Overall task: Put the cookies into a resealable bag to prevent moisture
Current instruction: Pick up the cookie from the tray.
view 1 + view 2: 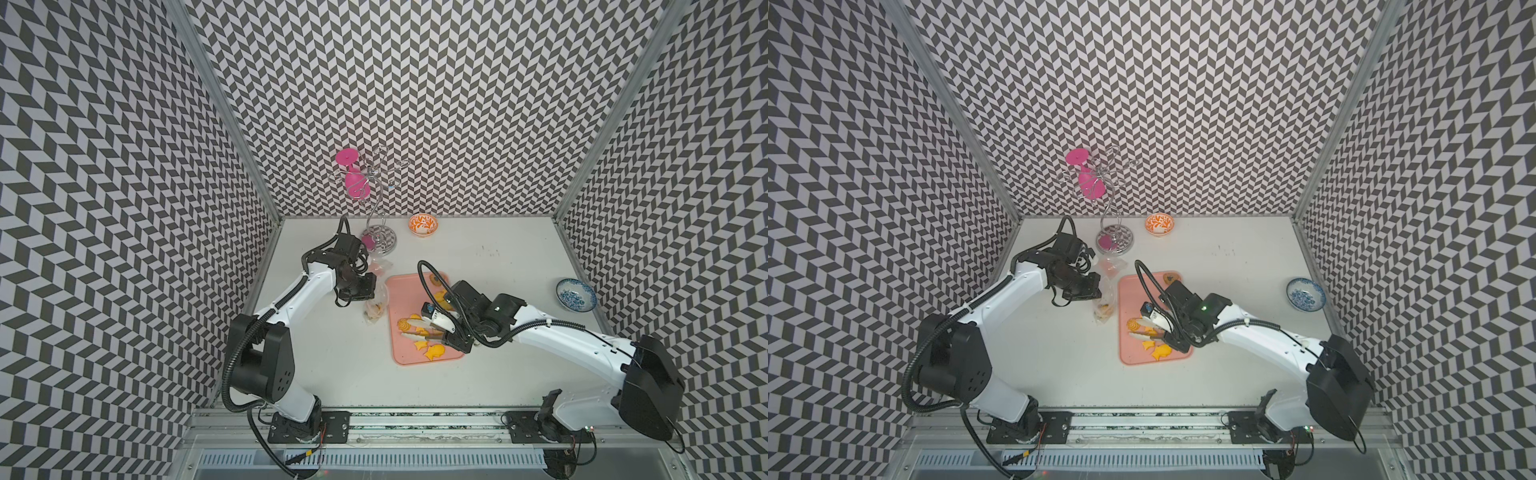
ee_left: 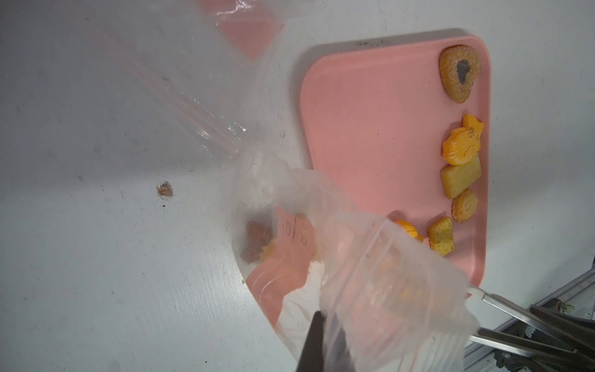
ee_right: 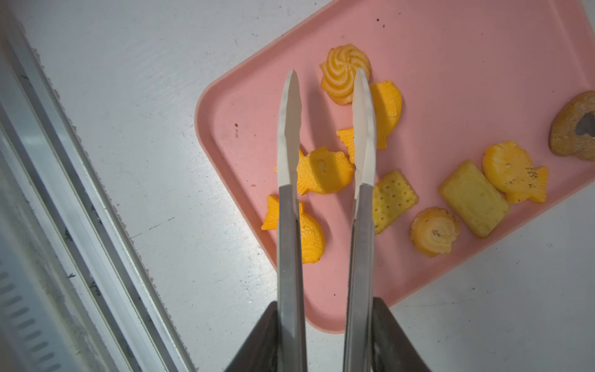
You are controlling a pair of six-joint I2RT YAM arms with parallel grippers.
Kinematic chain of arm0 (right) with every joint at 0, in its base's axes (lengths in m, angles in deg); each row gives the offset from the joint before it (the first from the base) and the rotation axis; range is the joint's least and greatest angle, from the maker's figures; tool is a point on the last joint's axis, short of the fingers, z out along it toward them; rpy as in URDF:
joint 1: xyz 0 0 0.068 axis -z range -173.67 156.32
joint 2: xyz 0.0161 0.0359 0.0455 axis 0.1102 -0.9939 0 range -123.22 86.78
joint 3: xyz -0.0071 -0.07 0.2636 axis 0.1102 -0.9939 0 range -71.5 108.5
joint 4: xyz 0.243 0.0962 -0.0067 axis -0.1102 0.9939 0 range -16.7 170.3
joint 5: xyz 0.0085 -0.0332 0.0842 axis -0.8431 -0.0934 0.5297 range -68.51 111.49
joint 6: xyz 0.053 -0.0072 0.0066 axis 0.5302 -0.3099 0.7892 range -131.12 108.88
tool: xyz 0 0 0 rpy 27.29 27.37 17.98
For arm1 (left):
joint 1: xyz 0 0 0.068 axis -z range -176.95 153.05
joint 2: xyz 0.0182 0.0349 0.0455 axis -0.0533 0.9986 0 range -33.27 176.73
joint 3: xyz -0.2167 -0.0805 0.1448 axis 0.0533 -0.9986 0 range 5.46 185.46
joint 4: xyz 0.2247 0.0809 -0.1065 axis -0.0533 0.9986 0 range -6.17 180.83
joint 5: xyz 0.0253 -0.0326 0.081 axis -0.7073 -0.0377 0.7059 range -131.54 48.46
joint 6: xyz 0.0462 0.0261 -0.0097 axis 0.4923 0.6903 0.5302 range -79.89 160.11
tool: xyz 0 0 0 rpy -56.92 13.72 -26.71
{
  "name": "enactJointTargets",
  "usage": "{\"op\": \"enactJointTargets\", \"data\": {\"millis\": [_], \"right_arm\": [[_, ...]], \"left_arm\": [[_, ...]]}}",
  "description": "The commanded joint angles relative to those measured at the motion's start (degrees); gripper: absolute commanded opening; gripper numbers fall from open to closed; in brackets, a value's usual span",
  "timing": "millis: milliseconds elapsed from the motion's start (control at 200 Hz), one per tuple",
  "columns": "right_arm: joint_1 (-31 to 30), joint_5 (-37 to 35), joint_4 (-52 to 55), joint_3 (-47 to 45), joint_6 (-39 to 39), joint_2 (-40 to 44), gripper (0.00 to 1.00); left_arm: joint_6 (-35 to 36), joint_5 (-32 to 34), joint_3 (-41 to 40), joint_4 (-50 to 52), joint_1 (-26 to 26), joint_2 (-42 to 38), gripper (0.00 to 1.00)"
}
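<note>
Several yellow-orange cookies point(image 3: 325, 175) lie on a pink tray point(image 3: 450, 64), with a brown heart point(image 2: 458, 74) at its far end. My right gripper point(image 3: 325, 338) is shut on metal tongs point(image 3: 289, 128). The tong tips stand apart over a fish cookie, with nothing pinched between them. In both top views the tongs point(image 1: 415, 330) hover over the tray's near half point(image 1: 1129, 349). My left gripper point(image 1: 361, 291) is shut on the rim of a clear resealable bag point(image 2: 354, 257) left of the tray. A few cookies show inside the bag point(image 1: 376, 305).
A wire stand holding a pink cup point(image 1: 376, 199) is at the back left. An orange patterned bowl point(image 1: 423, 225) sits at the back and a blue one point(image 1: 576, 294) at the right. A metal rail point(image 3: 80, 193) runs along the table's front edge.
</note>
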Motion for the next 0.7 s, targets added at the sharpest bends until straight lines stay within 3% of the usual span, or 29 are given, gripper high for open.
{"op": "enactJointTargets", "data": {"millis": [0, 696], "right_arm": [[-0.31, -2.44, -3.05, 1.78, 0.44, -0.19, 0.42], [-3.76, -3.25, -2.56, 7.71, -1.53, -7.63, 0.43]], "left_arm": [[0.40, -0.01, 0.19, -0.47, -0.31, 0.79, 0.00], [0.94, -0.31, -1.13, -1.53, -0.32, 1.11, 0.00]]}}
